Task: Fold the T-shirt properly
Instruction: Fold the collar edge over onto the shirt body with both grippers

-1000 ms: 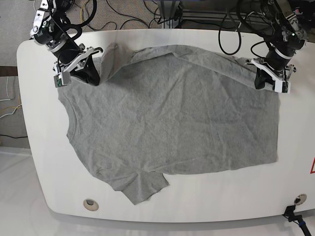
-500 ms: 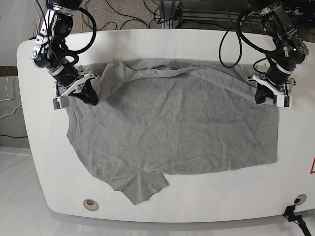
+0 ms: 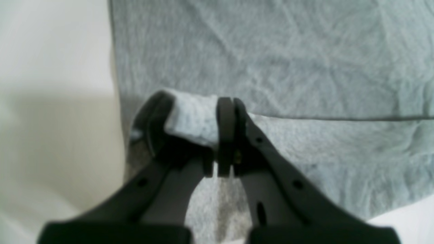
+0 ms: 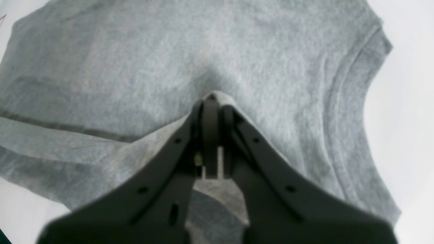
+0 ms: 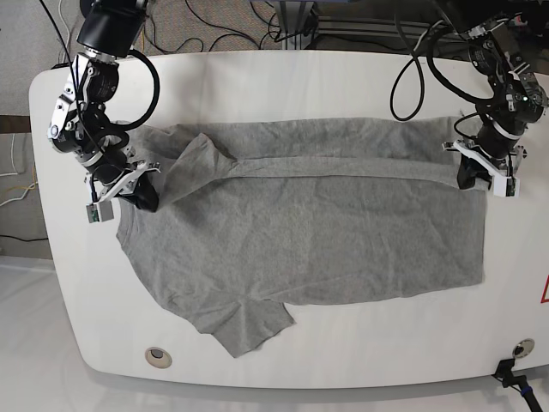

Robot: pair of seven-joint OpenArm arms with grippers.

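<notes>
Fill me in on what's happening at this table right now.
A two-armed robot is folding a grey T-shirt spread on a white table. The left gripper is shut on the hem corner and the right gripper on the shoulder end. Between them the far edge lies doubled over the shirt's body as a long band. The near sleeve lies flat, unfolded.

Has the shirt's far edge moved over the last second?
Yes. The shirt far edge, once near the table far rim, has come toward the camera, folded over.
</notes>
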